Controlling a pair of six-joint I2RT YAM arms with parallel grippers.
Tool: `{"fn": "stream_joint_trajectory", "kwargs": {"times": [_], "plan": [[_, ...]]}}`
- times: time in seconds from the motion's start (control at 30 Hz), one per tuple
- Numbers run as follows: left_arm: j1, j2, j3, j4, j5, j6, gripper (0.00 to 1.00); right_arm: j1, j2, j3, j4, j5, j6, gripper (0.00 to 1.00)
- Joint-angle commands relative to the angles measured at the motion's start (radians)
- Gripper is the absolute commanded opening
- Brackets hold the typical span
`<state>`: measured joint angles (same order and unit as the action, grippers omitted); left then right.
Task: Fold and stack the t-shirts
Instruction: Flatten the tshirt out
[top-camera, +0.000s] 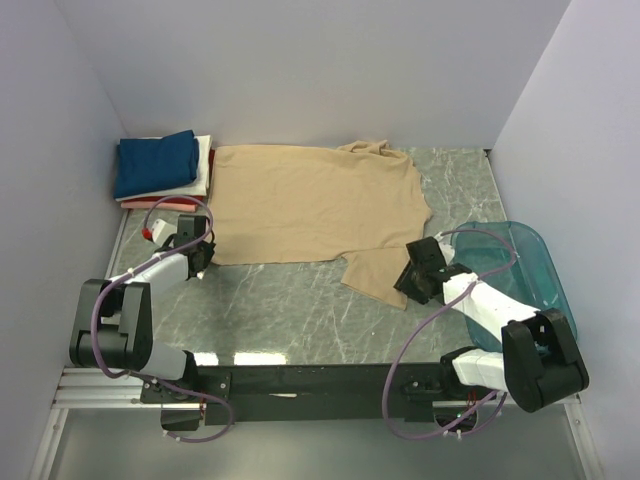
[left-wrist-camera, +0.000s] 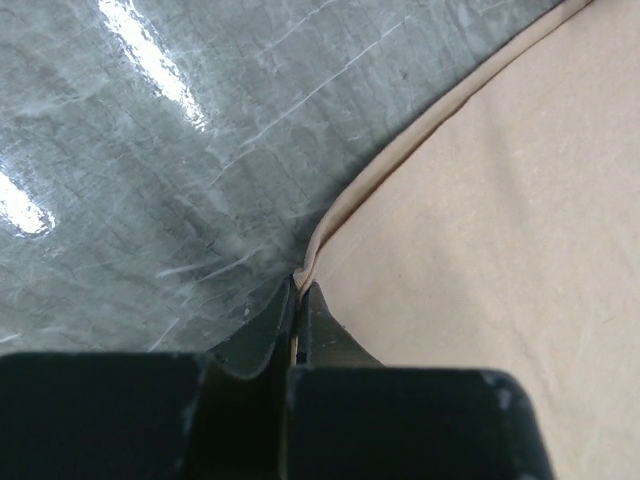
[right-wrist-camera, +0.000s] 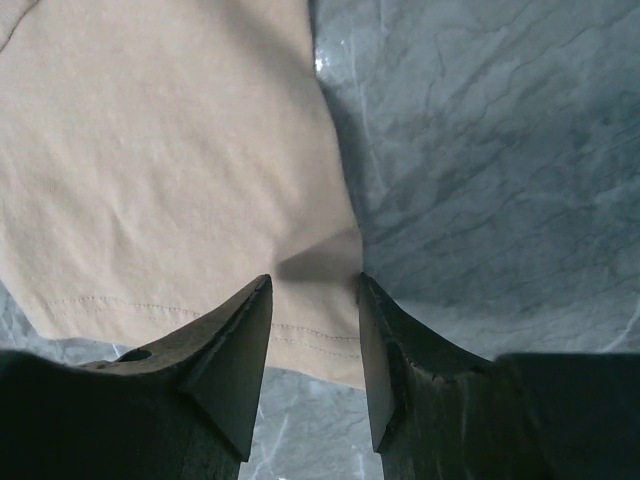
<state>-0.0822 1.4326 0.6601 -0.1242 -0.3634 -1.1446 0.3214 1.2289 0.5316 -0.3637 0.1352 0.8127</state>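
Top cam: fixed high, behind the arm bases, looks down and forward over the whole table. Left wrist cam: very close, looking down on the near-left hem corner of the tan t-shirt. Right wrist cam: close, on its near-right sleeve (same shirt in all three views).

The tan shirt lies spread out flat in the middle. A blue shirt sits folded on a pile, far left.
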Motion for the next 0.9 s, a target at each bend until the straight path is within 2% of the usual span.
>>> {"fn": "stream_joint_trajectory", "kwargs": {"times": [0.0,0.23,0.3,0.47,0.5,0.57,0.6,0.63,0.77,0.87], "plan": [[-0.004,-0.032,-0.008,0.017,0.007,0.017,0.01,0.033,0.020,-0.013,-0.067,0.029,0.057,0.47],[-0.004,-0.061,-0.030,0.020,-0.002,0.023,0.01,0.050,-0.014,-0.036,-0.090,0.015,0.063,0.47],[-0.004,-0.061,-0.031,0.020,-0.003,0.023,0.01,0.051,-0.005,-0.038,-0.075,0.006,0.051,0.44],[-0.004,-0.061,-0.031,0.015,-0.003,0.028,0.01,0.051,0.053,-0.009,-0.047,-0.016,0.022,0.31],[-0.004,-0.061,-0.031,0.015,-0.003,0.029,0.01,0.051,0.064,0.001,-0.047,-0.014,0.013,0.23],[-0.004,-0.072,-0.036,0.008,-0.008,0.031,0.01,0.051,0.066,0.007,-0.046,-0.019,0.005,0.15],[-0.004,-0.077,-0.039,0.008,-0.011,0.034,0.01,0.050,0.058,0.013,-0.046,-0.022,0.000,0.05],[-0.004,-0.080,-0.045,0.005,-0.014,0.032,0.01,0.050,0.054,0.014,-0.050,-0.023,-0.001,0.00],[-0.004,-0.116,-0.057,-0.014,-0.025,0.036,0.01,0.051,-0.012,0.021,-0.102,-0.037,-0.004,0.00],[-0.004,-0.149,-0.068,-0.031,-0.031,0.036,0.01,0.050,-0.176,0.011,-0.170,-0.028,-0.001,0.00]]}}
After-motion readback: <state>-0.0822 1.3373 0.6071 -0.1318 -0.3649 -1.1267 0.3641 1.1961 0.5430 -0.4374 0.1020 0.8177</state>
